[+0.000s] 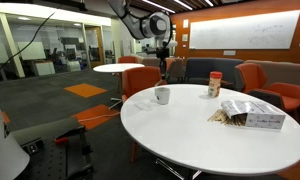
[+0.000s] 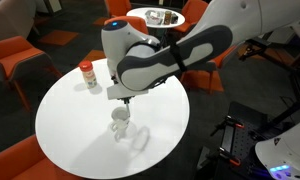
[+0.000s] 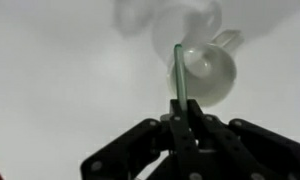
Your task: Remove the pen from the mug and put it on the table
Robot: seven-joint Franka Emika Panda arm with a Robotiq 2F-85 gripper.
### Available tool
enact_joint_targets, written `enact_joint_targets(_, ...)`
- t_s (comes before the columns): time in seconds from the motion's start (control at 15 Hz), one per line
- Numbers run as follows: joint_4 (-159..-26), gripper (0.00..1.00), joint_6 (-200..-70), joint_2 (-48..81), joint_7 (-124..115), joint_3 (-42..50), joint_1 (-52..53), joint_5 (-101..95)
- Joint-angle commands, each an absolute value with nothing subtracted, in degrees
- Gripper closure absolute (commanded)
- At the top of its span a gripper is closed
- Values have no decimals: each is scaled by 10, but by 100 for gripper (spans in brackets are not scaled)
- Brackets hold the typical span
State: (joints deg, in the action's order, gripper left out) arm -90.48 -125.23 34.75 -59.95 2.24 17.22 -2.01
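Green pen [image 3: 178, 72], pinched between the jaws near the white mug [image 3: 212, 70], shows plainly in the wrist view.

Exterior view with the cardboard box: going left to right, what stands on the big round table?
mug → red-lidded jar → box

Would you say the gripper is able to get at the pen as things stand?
Likely yes: in the wrist view the gripper seems closed on the pen, just above the mug, with nothing in between.
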Motion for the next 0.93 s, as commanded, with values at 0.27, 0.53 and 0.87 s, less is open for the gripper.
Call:
enact_joint_targets(0.27,-1029,97,-1196,285,-441,30,62,30)
enact_joint_targets(0.53,-1078,97,-1267,307,-379,29,38,62)
enact_joint_targets(0.87,-1092,97,-1301,333,-353,29,44,89)
